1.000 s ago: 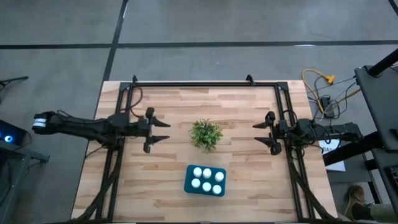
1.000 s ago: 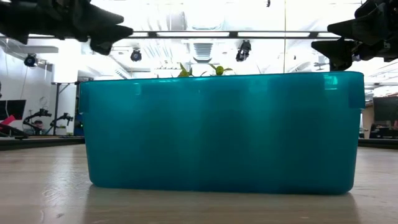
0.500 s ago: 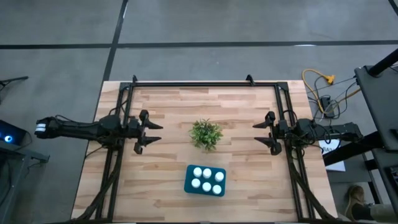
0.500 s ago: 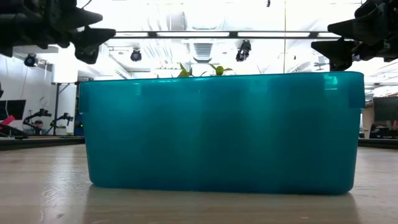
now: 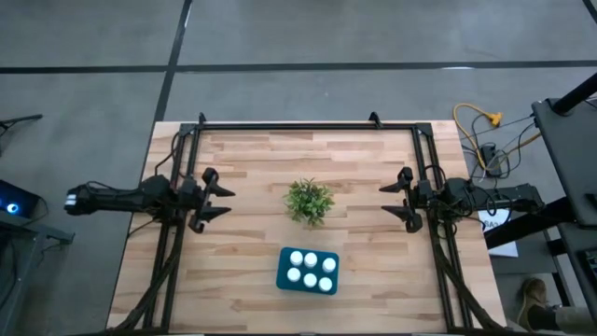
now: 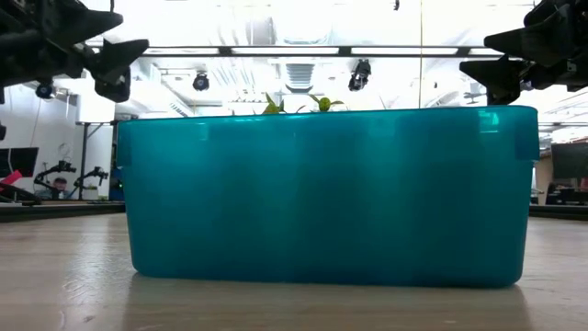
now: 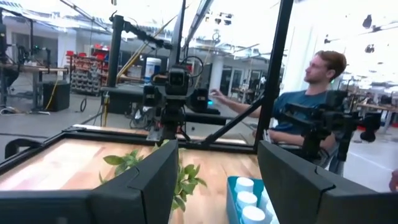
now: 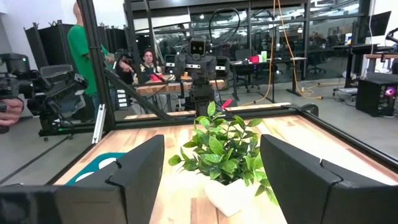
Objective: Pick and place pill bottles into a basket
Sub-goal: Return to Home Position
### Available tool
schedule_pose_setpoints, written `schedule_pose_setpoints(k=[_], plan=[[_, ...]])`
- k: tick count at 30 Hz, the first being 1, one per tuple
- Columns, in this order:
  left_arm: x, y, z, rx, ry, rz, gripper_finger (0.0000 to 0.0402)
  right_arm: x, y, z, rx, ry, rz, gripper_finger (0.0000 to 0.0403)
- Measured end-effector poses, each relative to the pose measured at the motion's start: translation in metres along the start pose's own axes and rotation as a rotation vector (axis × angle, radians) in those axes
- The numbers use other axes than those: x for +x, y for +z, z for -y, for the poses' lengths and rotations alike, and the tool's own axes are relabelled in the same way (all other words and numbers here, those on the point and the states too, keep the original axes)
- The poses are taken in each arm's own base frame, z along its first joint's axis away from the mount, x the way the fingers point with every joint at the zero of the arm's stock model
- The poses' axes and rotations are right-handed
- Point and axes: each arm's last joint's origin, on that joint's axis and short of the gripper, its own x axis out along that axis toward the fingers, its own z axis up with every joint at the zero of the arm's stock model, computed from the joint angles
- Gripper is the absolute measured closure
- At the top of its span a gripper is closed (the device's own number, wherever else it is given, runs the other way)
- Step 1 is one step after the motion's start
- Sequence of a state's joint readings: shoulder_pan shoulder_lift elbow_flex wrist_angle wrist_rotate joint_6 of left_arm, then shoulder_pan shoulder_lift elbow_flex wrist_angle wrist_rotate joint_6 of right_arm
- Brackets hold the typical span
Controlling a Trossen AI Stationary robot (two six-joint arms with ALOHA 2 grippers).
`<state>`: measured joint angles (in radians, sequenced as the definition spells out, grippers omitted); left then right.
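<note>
The left arm [image 5: 131, 199] and right arm [image 5: 466, 198] were thin and black, with looping black cables [image 5: 180, 154]. The left arm had a white bit [image 5: 71, 200]. Their fingers [image 7: 143, 186] were dark, flat and wide.

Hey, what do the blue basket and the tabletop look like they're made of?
The basket looks like moulded plastic: its smooth teal walls have a soft sheen and rounded corners, and uneven shading suggests they may be slightly translucent. The table appears to be wood, perhaps butcher-block: it shows pale joined strips with visible grain and a matte finish.
</note>
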<state>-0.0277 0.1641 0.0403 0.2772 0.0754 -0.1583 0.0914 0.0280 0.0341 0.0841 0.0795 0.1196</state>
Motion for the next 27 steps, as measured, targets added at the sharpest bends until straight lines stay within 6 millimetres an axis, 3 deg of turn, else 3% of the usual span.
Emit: schedule_pose_setpoints(k=[12, 17, 20, 25, 27], plan=[[-0.004, 0.003, 0.001, -0.119, -0.011, 0.045, 0.0198, 0.0, 0.0, 0.0, 0.0, 0.0, 0.0, 0.0154], [-0.002, -0.011, -0.002, -0.093, 0.034, -0.09, 0.0208, 0.0, 0.0, 0.0, 0.0, 0.0, 0.0, 0.0149], [0.0, -0.015, -0.003, -0.026, 0.056, -0.126, 0.0251, 0.0, 0.0, 0.0, 0.0, 0.0, 0.001, 0.0147], [0.001, -0.014, -0.003, 0.059, 0.05, -0.127, 0.0375, 0.0, 0.0, 0.0, 0.0, 0.0, 0.001, 0.015], [0.001, -0.015, -0.003, 0.055, 0.049, -0.128, 0.0391, 0.0, 0.0, 0.0, 0.0, 0.0, 0.001, 0.0153]])
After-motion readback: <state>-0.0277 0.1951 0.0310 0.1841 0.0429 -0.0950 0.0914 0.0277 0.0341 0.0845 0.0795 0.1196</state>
